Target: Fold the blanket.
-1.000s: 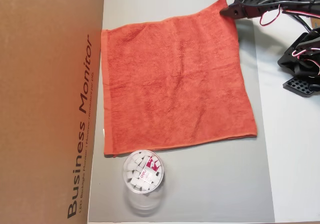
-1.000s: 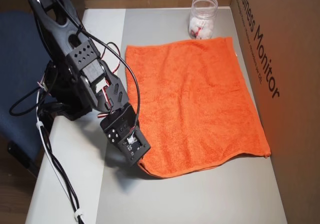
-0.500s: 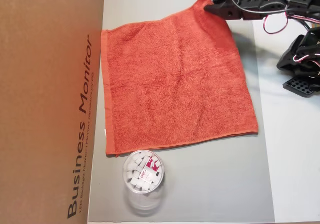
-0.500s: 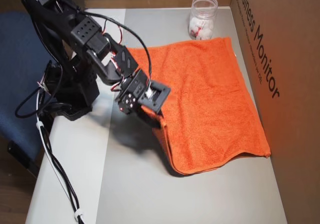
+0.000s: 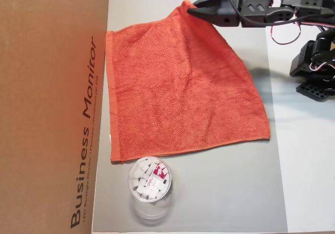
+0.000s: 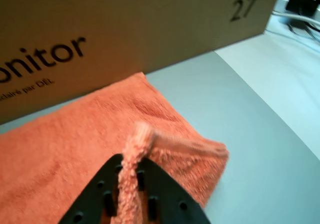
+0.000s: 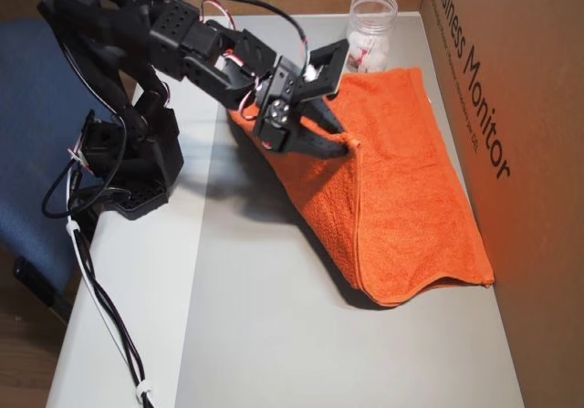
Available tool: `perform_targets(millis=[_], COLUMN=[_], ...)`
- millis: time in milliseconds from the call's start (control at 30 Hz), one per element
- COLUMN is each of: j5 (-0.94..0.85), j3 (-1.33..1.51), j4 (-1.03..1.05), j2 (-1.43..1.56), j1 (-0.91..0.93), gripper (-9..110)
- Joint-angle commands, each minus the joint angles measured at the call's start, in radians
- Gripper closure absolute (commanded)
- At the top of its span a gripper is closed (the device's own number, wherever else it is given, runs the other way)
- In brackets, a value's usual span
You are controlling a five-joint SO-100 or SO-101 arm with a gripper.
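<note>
The blanket (image 5: 172, 92) is an orange-red terry towel spread on a grey mat (image 5: 220, 192). My gripper (image 5: 189, 9) is shut on one of its corners and holds that corner up off the mat. In an overhead view the gripper (image 7: 349, 143) hangs at the far edge of the blanket (image 7: 411, 216), and the lifted edge drapes steeply down to the mat. In the wrist view the black fingers (image 6: 150, 199) pinch a strip of the blanket (image 6: 75, 139) between them. The other three corners lie flat.
A big cardboard box (image 5: 52, 108) marked "Business Monitor" runs along one side of the mat, also the box (image 7: 520, 107). A clear round tub (image 5: 149, 179) of white pieces stands by the blanket's edge. The arm's base (image 7: 128, 162) sits on the white table.
The gripper has risen and moved toward the cardboard box with the blanket corner in it. That side of the blanket has lifted off the mat and leans over the rest.
</note>
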Motion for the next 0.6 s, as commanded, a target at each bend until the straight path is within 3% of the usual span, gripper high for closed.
perform_targets(millis=[0,567], j5=[-0.012,-0.118], j3=[-0.173,-0.508], j4=[-0.025,-0.026], j2=[-0.077,-0.397], j1=[-0.035,-0.364], gripper=[102,102])
